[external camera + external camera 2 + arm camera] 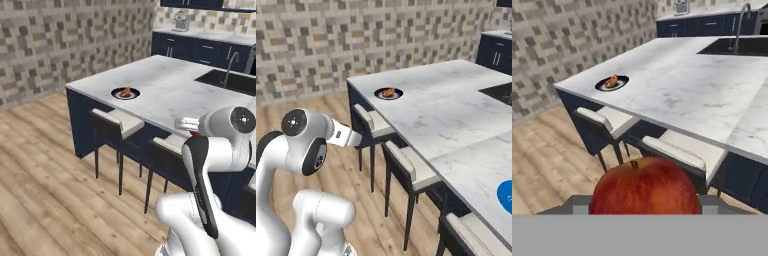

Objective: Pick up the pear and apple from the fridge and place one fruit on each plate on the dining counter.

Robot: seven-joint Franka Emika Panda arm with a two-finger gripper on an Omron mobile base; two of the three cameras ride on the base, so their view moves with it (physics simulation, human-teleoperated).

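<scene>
My gripper [644, 212] holds the apple [645, 189] tight near the stools, so I should carry it slowly over the table [697, 95] to the dark plate [612, 83] at ten o'clock, which already holds something orange.

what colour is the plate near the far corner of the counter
Dark navy-black plate, clearest in the hand view.
</scene>
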